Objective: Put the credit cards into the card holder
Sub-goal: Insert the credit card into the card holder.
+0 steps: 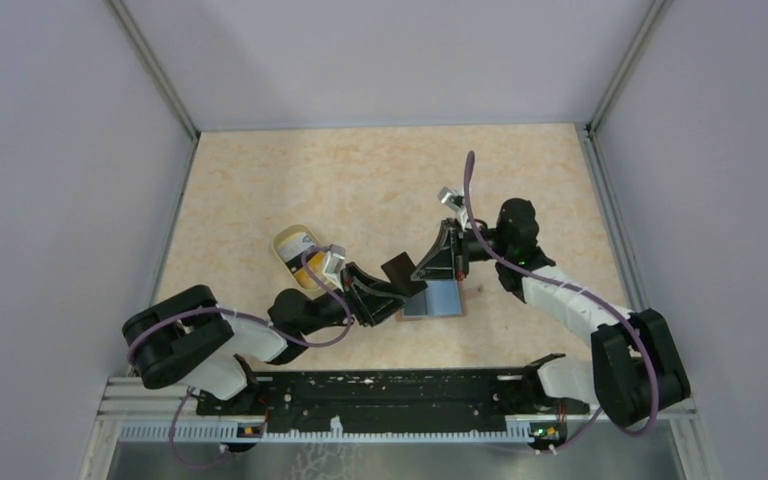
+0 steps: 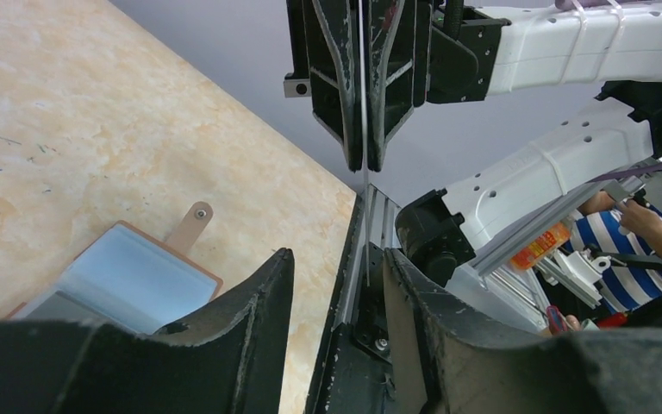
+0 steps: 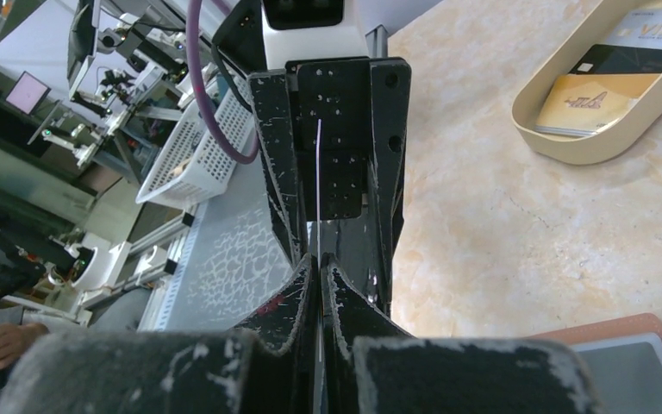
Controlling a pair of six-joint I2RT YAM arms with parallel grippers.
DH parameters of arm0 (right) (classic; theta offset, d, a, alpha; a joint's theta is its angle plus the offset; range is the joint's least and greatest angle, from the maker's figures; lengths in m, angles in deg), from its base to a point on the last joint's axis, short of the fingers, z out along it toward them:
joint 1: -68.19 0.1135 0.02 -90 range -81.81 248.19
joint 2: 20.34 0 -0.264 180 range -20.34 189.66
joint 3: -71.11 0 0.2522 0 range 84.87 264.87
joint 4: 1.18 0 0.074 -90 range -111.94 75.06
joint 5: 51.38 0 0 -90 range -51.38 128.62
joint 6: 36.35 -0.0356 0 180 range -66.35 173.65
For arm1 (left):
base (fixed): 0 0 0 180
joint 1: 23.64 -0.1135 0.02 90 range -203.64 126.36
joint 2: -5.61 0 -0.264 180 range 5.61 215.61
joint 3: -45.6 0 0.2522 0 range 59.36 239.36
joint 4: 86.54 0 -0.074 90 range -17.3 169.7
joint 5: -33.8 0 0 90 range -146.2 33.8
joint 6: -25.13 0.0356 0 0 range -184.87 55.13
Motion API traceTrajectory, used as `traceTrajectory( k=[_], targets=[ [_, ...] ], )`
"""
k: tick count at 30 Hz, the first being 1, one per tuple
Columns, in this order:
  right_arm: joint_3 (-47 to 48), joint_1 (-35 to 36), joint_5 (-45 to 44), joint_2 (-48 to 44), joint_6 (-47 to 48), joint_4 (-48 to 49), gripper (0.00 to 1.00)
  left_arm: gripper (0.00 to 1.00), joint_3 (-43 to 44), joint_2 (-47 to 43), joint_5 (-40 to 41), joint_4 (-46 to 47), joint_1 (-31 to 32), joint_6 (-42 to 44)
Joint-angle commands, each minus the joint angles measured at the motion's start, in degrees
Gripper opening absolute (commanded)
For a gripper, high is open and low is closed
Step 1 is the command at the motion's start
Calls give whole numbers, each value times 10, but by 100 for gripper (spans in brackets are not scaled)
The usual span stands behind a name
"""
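The card holder (image 1: 438, 300) lies open on the table, light blue lining up, reddish-brown rim showing (image 2: 129, 276) (image 3: 629, 362). My right gripper (image 1: 428, 268) (image 3: 319, 259) is shut on one credit card (image 1: 398, 270), held upright just left of and above the holder. That card shows edge-on as a thin line (image 2: 366, 185) (image 3: 318, 172). My left gripper (image 1: 390, 292) (image 2: 338, 254) faces the right one, jaws open with the card's free edge in the gap, touching neither finger. More credit cards (image 3: 586, 103) lie in a yellowish tray.
The translucent yellowish tray (image 1: 282, 245) (image 3: 569, 147) stands left of the grippers, holding an orange-yellow card and a dark card (image 3: 646, 34). The holder's strap tab (image 2: 191, 224) sticks out on the table. The rail (image 1: 380, 400) runs along the near edge.
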Motion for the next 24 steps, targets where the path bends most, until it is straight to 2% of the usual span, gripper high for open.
traceTrajectory(
  k=[1,2,5,6,7,8,9,11,12,13,15,16,18,22,24],
  targets=[
    [12,12,-4,1,49,-26,0,47,12,-7,11,151,4,-2],
    [13,13,-4,1,52,-28,0,42,13,-9,10,150,5,0],
    [15,16,1,-1,64,-37,0,6,21,-6,3,150,4,4],
    [18,17,6,-2,75,-44,0,0,23,-3,1,150,4,4],
    [22,16,12,-4,91,-59,1,0,21,0,3,150,4,0],
    [30,17,19,-7,118,-82,9,0,19,3,3,150,4,-1],
    [40,16,22,-10,152,-117,22,0,16,5,1,148,4,0],
    [90,12,22,-15,282,-260,45,0,10,-2,-21,122,4,11],
    [123,8,17,-14,371,-404,53,0,12,-11,-46,89,3,21],
    [157,3,7,-13,465,-508,59,0,18,-27,-71,38,0,27],
    [198,-1,-17,-6,579,-628,63,0,42,-61,-126,-114,-4,53],
    [211,-4,-23,-2,615,-666,63,0,55,-80,-145,-212,-4,69],
    [227,-5,-27,6,663,-713,63,0,75,-112,-166,-324,-5,103],
    [237,-5,-10,17,705,-760,62,0,118,-154,-169,-484,-6,165],
    [240,-5,0,19,717,-773,60,0,134,-163,-168,-529,-10,180]
  ],
)
